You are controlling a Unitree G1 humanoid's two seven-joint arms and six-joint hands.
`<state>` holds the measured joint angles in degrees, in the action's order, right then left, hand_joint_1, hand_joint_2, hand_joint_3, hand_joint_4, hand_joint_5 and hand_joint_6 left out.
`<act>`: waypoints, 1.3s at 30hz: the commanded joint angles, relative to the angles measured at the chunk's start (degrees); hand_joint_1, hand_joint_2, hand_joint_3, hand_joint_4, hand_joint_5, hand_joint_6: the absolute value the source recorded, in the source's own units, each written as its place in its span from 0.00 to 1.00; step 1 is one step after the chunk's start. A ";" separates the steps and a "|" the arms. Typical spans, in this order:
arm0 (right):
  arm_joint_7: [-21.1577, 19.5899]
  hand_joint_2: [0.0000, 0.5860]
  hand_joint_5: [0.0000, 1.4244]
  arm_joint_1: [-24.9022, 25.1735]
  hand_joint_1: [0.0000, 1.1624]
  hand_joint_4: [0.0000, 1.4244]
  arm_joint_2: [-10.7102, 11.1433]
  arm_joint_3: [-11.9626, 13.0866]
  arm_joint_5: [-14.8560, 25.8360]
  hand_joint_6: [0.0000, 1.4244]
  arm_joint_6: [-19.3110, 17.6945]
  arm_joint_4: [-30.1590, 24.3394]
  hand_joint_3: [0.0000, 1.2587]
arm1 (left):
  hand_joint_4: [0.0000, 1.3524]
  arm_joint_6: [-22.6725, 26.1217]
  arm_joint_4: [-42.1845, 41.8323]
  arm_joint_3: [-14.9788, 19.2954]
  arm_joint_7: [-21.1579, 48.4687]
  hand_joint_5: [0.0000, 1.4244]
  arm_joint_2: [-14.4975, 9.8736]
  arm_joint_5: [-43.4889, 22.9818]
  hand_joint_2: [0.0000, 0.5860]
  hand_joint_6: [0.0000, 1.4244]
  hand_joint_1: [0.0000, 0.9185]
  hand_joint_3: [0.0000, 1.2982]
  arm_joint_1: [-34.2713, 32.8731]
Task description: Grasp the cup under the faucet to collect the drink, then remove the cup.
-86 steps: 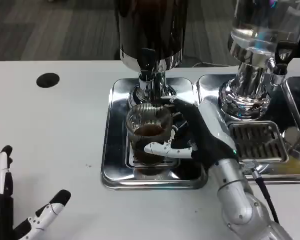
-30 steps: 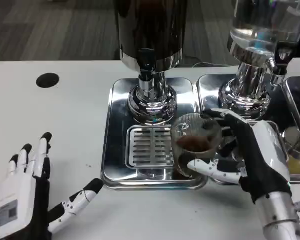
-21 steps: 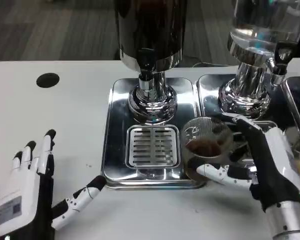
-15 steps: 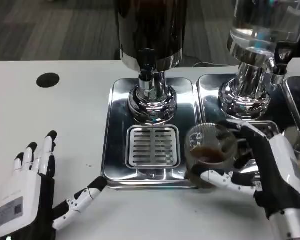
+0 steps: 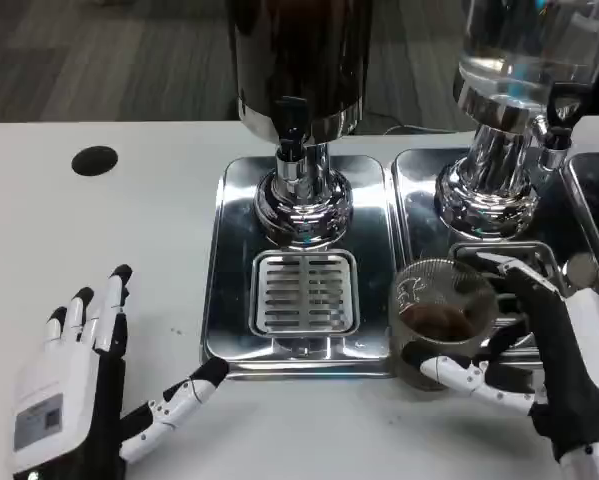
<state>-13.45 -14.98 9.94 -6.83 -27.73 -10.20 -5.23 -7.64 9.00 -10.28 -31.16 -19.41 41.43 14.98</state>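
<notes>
A ribbed clear cup (image 5: 442, 322) with dark drink in its bottom is at the front right corner of the left steel drip tray (image 5: 231, 300), gripped by my right hand (image 5: 539, 352) with thumb in front and fingers behind. The dark dispenser's faucet (image 5: 289, 135) hangs over the bare slotted grate (image 5: 306, 292), well to the left of the cup. My left hand (image 5: 84, 385) hovers over the white table at the front left, fingers spread, holding nothing.
A second dispenser (image 5: 509, 120) with a clear tank stands on the right tray (image 5: 419, 195), just behind the cup. A black round hole (image 5: 96, 160) sits in the table at the back left. White table surface lies in front of the trays.
My right hand has carried the cup from under the faucet to the right and toward the table's front. My left hand has moved to the right, further into view.
</notes>
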 commanded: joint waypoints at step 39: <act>-4.32 0.39 0.40 -4.03 0.74 0.44 1.95 -0.35 -0.79 0.52 -16.84 9.20 0.43 | 0.00 4.28 -3.17 -2.77 1.47 0.01 0.15 3.67 0.13 0.00 0.00 0.02 0.25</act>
<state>-16.83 -19.84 11.28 -7.45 -29.66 -23.69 2.97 -3.72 6.31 -12.74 -30.47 -19.07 44.83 15.00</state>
